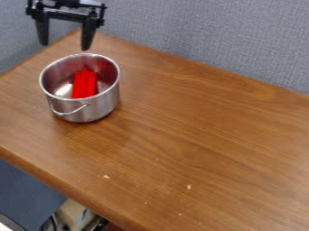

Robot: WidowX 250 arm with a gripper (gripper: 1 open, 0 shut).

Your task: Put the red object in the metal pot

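Observation:
The red object lies inside the metal pot, which stands on the left part of the wooden table; its wire handle hangs down the front. My black gripper hovers above and behind the pot, near the table's far left corner. Its two fingers point down, spread wide apart, with nothing between them. It is clear of the pot and the red object.
The wooden table stretches right and forward from the pot. A grey textured wall rises behind it. The table's front edge runs diagonally at the lower left, with clutter on the floor below.

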